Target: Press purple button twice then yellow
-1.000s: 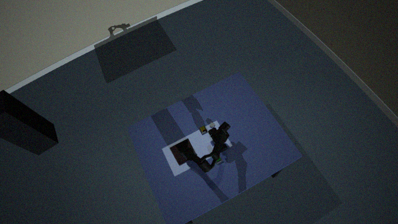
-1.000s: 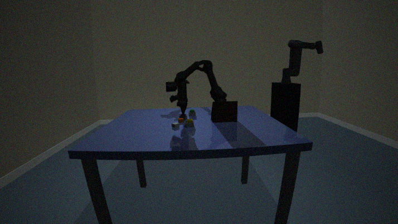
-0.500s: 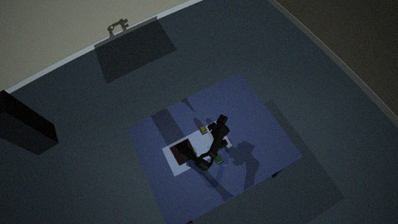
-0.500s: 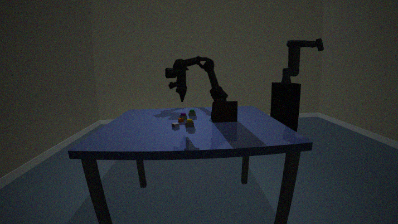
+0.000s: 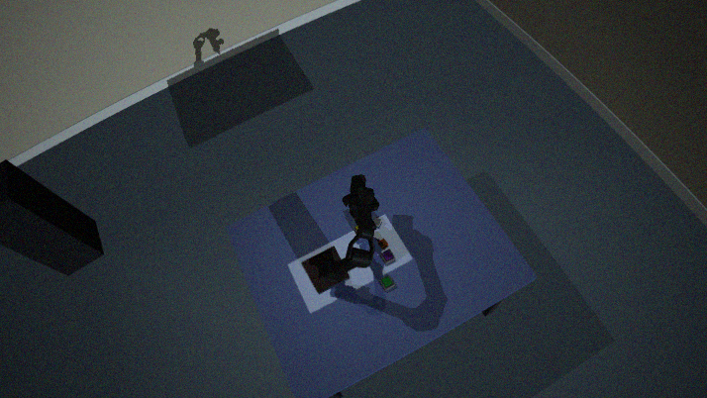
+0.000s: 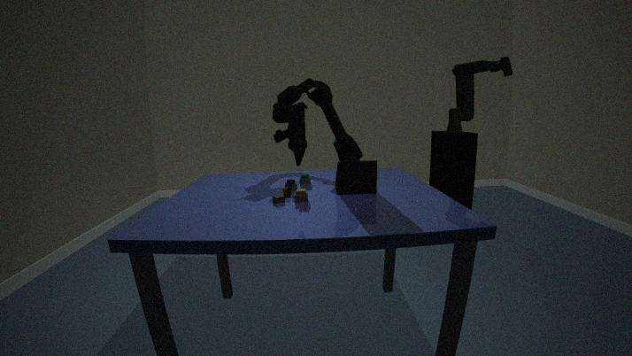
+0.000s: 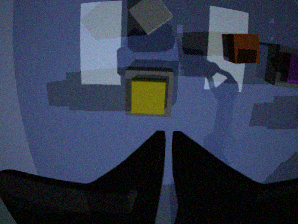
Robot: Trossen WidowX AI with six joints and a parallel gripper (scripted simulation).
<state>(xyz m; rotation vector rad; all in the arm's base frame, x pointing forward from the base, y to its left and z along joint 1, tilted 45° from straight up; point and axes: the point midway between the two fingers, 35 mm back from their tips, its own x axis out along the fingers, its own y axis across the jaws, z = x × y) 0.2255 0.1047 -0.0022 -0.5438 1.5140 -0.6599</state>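
Observation:
The yellow button sits on its grey base; in the wrist view it is just beyond my fingertips, and in the top view the arm hides most of it. The purple button stands to the right in the wrist view, partly cut off by the frame's edge. My gripper is shut with nothing between the fingers, a thin gap showing between the tips. It hangs pointing down, well above the table and the buttons, touching neither.
An orange block lies between the yellow and purple buttons. A grey block lies beyond the yellow button in the wrist view. The green button stands past the purple one. A second arm stands on a pedestal off the table.

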